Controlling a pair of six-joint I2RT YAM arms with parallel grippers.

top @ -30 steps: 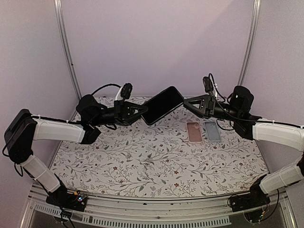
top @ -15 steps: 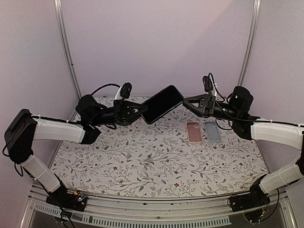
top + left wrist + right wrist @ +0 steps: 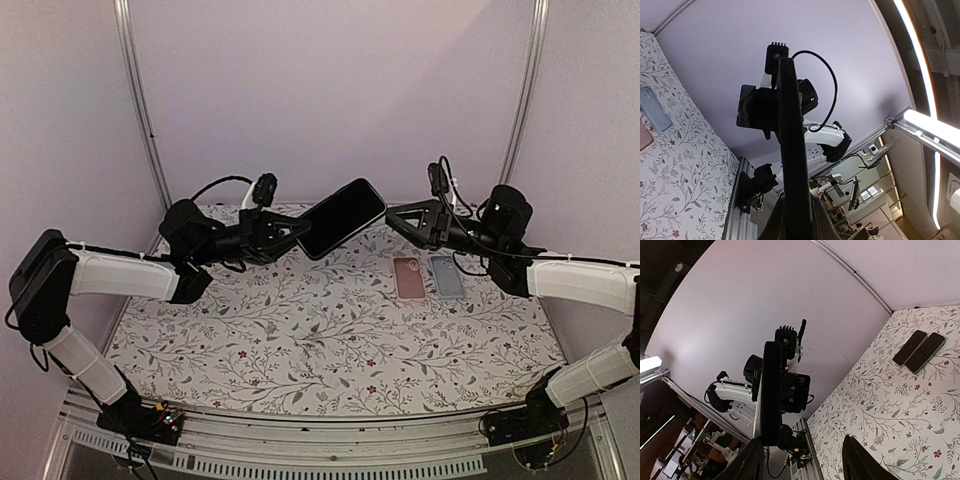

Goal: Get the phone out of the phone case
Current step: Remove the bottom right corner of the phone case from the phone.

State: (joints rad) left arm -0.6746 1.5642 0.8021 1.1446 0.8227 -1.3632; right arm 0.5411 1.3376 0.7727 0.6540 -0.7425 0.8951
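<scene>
My left gripper [image 3: 303,232] is clenched on the lower-left end of the phone [image 3: 342,220], which is held tilted in the air above the far part of the table [image 3: 300,330]. My right gripper [image 3: 392,218] is just right of the phone with its jaws spread, grasping nothing. A pink item [image 3: 407,278] and a grey-blue item [image 3: 446,276] lie below and right of the phone.

Risk, as I judge it: only one end is held, so a misaligned closure on the free end could lever the phone loose and drop it.

Left claw [image 3: 302,232] clamped, right claw [image 3: 391,217] spread, both aloft.
</scene>
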